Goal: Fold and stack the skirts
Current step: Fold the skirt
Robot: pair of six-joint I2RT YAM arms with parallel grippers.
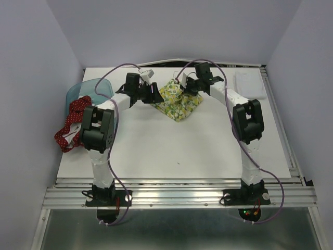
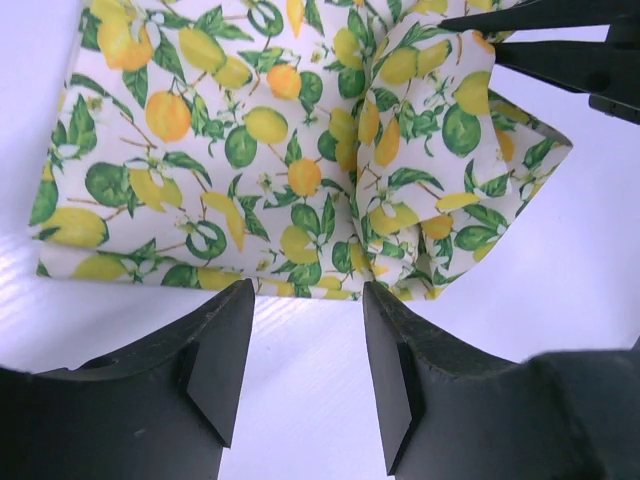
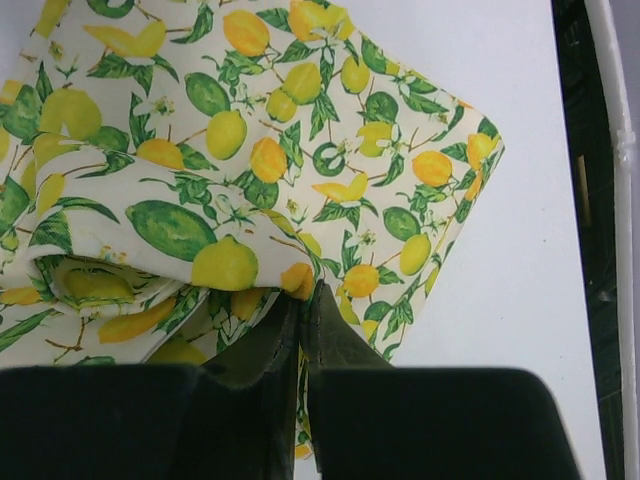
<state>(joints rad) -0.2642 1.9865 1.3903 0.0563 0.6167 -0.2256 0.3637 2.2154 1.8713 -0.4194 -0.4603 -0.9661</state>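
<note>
Lemon skirt (image 1: 179, 107): on the table (image 1: 171, 151) toward 12 o'clock, between the two wrists. Partly folded. One flat panel lies smooth, and a bunched, raised fold sits on its 3 o'clock side in the left wrist view.
Red skirt (image 1: 70, 122): crumpled at the 9 o'clock edge of the table, spilling from the bin (image 1: 93, 86) at 10 o'clock. Neither gripper is near it.
Left gripper (image 2: 306, 300): jaws apart with nothing between them. The tips sit just short of the lemon skirt's near hem, over bare table.
Right gripper (image 3: 302, 305): jaws together, pinched on a doubled fold of the lemon skirt, which puckers around the tips.
Feel, by judgement: thin woven cloth, light and limp, with no stiffness to hold a shape. It should drape and sag from any single pinch. It may slide easily on the smooth table, so a one-sided pull would likely drag the whole piece rather than fold it.
Where to grip: at hems and corners, where the layers double and give the pads something to bite. The flat panel's near hem at 6 o'clock in the left wrist view looks the best free spot.
Risk: a pinch may catch only the top layer, so the fold opens on lifting.
Stage: first skirt mid-fold, second untouched, no stack yet.
</note>
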